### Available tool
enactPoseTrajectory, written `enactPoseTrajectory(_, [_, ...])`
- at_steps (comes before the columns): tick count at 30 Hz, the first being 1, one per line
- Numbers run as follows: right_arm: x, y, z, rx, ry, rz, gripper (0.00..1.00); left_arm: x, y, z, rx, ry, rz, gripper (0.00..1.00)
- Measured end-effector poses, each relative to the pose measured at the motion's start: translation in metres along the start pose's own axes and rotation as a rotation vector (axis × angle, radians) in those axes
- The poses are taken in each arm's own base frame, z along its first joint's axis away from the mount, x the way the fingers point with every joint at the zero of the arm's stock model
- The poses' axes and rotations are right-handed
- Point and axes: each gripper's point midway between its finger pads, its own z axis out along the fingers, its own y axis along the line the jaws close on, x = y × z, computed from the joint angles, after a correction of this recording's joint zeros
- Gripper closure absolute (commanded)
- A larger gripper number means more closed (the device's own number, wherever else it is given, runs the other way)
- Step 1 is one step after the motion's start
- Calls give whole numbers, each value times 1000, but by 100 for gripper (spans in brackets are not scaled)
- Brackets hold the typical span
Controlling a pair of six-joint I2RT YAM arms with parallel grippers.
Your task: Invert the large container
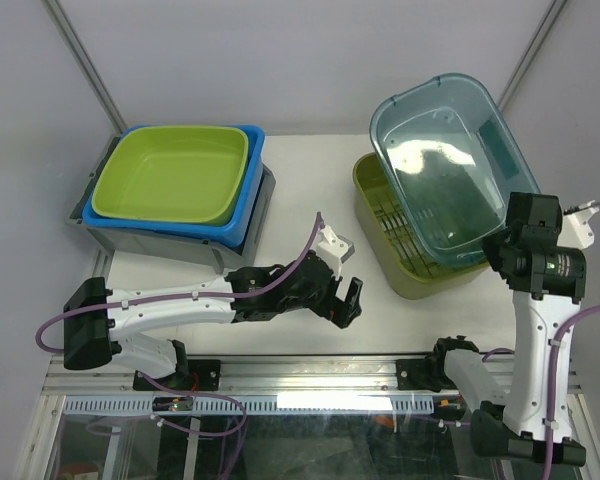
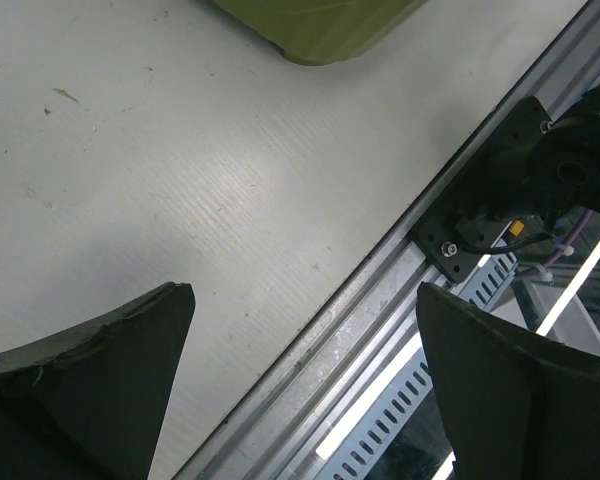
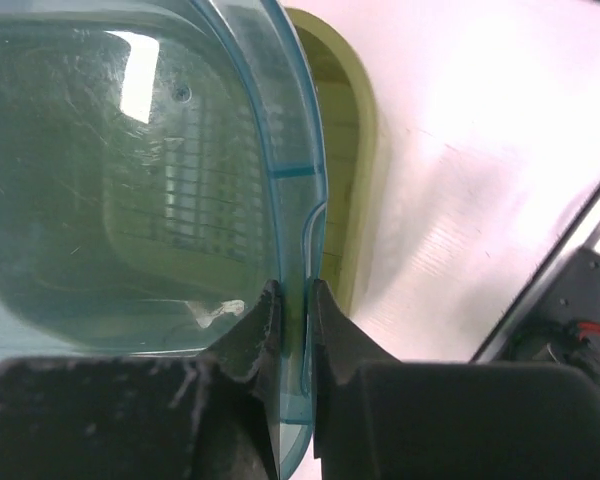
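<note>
Right gripper (image 3: 292, 300) clenched on the thin rim of the large container (image 3: 130, 180), one matte black pad on each side of the wall; glossy, scuffed, see-through teal plastic, a rounded-rectangle tub, tilted over the olive-green bin (image 1: 400, 275) with its grid floor, at the right rear of the table (image 1: 310, 190). Left gripper (image 2: 305, 290) spread wide and grasping nothing, black wedge fingers low over the faintly ribbed white tabletop, near the aluminium rail (image 2: 380, 330). Far left: lime tub (image 1: 170, 170) nested in blue tub (image 1: 248, 200), atop grey crate (image 1: 180, 248).
</note>
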Motion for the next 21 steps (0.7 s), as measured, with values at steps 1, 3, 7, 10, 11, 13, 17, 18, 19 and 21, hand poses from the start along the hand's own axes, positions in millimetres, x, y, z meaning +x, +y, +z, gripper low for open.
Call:
enactPoseTrajectory(1, [-5,4,-4,-28,-17,-12,100,0,0,0,-1,-1,-1,1])
enactPoseTrajectory(3, [-14,13,-10,-86,-52,-41,100,-2,1,0,-7,-8,-7,1])
enactPoseTrajectory(7, [-31,31,-22,-175,-109,-85,100,-23,-1,-1,-8,-45,-66,1])
enactPoseTrajectory(10, [-47,46,-40,-242,-149,-101,100,-59,1,8,8,-101,-140,1])
enactPoseTrajectory(11, [-53,52,-46,-270,-161,-97,100,-71,7,13,4,-122,-167,1])
enactPoseTrajectory(13, [-62,65,-60,-332,-185,-82,100,-88,20,28,0,-143,-207,1])
enactPoseTrajectory(17, [-81,86,-89,-448,-232,-44,100,-97,35,68,-4,-112,-242,1])
enactPoseTrajectory(18, [-85,90,-95,-471,-242,-37,100,-96,33,77,8,-98,-245,1])
enactPoseTrajectory(19, [-88,92,-99,-486,-248,-32,100,-94,27,87,31,-79,-248,1])
enactPoseTrajectory(21, [-91,95,-105,-507,-258,-25,100,-97,16,105,68,-61,-250,1])
